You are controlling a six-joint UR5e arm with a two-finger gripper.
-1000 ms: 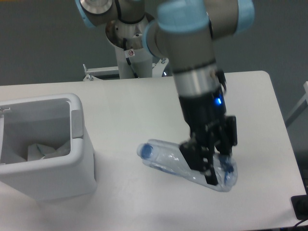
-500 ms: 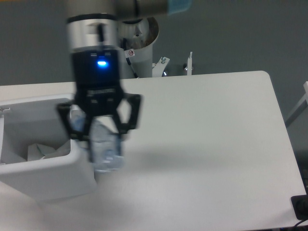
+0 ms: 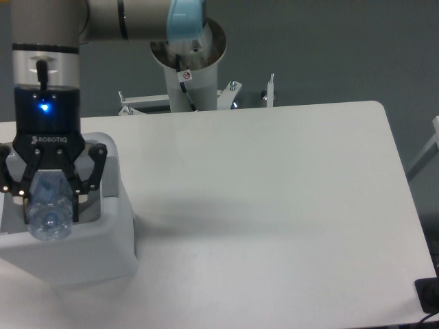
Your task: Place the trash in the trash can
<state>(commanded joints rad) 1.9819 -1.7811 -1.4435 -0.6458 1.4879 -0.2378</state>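
Observation:
The crushed clear plastic bottle (image 3: 49, 218) hangs upright with its wide base end pointing down. My gripper (image 3: 50, 205) is shut on it, one finger on each side. The gripper holds it over the opening of the white trash can (image 3: 75, 253) at the table's left edge, with the bottle's lower end about level with the front rim. The arm and gripper hide most of the can's inside. The crumpled white wrapper is hidden.
The white table (image 3: 274, 205) stretches to the right of the can. The robot's base column (image 3: 188, 68) stands behind the table's far edge. A black object (image 3: 429, 295) sits off the table's right front corner.
The gripper lifted the bottle from the table's right middle and carried it left. It now hangs over the trash can's opening.

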